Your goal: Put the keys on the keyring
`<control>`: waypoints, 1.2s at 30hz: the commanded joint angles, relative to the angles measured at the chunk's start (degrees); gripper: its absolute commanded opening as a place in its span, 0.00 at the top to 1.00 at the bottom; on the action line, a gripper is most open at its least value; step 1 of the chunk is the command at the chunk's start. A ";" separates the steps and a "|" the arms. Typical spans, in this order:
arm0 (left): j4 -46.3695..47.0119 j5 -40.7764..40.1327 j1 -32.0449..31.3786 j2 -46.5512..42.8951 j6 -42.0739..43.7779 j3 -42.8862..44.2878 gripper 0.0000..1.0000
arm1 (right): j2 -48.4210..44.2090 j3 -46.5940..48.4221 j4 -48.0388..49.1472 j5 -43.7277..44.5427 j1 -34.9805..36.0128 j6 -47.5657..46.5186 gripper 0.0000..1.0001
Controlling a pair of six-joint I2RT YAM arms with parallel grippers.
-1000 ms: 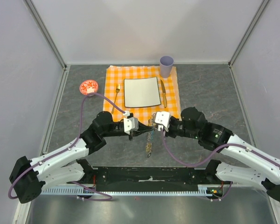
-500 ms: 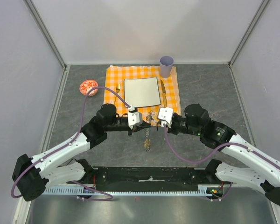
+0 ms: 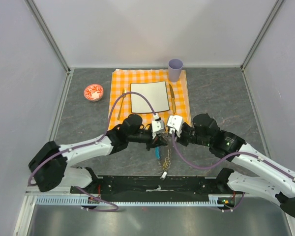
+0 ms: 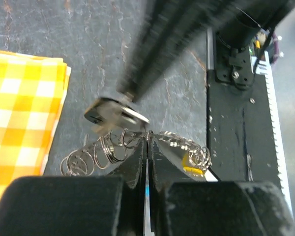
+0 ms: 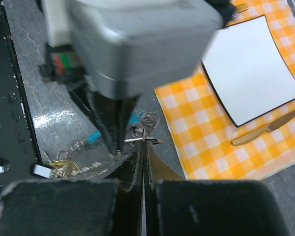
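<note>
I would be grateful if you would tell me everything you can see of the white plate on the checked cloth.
The plate is square with softly rounded corners, white with a thin dark edge, and looks like glazed ceramic. It lies flat on the orange-and-white checked cloth, between the gold fork and the gold knife, touching neither. Nothing lies on it. In the top view, the left arm's purple cable crosses above its left half.

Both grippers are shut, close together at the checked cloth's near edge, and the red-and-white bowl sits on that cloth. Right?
No. The top external view shows the red-and-white bowl off the checked cloth, on the grey table to its left. The rest holds: left gripper and right gripper are shut, close together at the cloth's near edge.
</note>
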 commanded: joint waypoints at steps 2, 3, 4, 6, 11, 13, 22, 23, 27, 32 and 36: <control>3.07 -5.57 0.03 7.62 -5.29 -2.43 0.98 | -2.02 -2.34 1.62 0.89 -0.34 4.27 1.00; 2.29 -6.72 0.02 7.71 -5.73 -2.97 0.98 | -2.02 -2.87 1.62 0.89 -0.34 4.71 1.00; 1.07 -8.56 0.11 7.45 -6.08 -3.58 0.98 | -1.85 -3.14 1.71 0.89 -0.25 5.41 1.00; 1.23 -9.72 0.11 5.52 -9.06 -6.74 0.98 | -1.67 -3.31 1.71 0.98 -0.34 5.85 1.00; 0.80 -12.62 0.11 2.00 -12.06 -11.59 0.98 | 0.69 -2.88 1.71 -0.59 -0.34 5.76 1.00; -0.96 -13.24 0.11 3.40 -11.62 -10.80 0.98 | 2.45 -2.70 1.62 -1.74 -0.34 6.03 1.00; -0.09 -16.48 0.11 9.82 -9.86 -7.89 0.98 | 2.46 -5.51 2.76 0.27 -0.34 8.75 1.00; -0.09 -16.40 0.03 9.82 -9.77 -7.98 0.98 | 2.20 -5.77 3.11 0.63 -0.34 9.10 1.00; -0.88 -15.88 0.11 8.68 -10.12 -8.07 0.92 | 0.97 -7.27 3.91 0.89 -0.34 9.55 1.00; -4.12 -16.40 0.03 5.78 -11.09 -7.72 0.79 | 0.88 -8.15 4.70 0.81 -0.25 9.81 1.00; -6.42 -15.62 0.02 5.25 -11.44 -6.93 0.77 | 1.49 -8.50 5.58 0.37 -0.34 9.90 1.00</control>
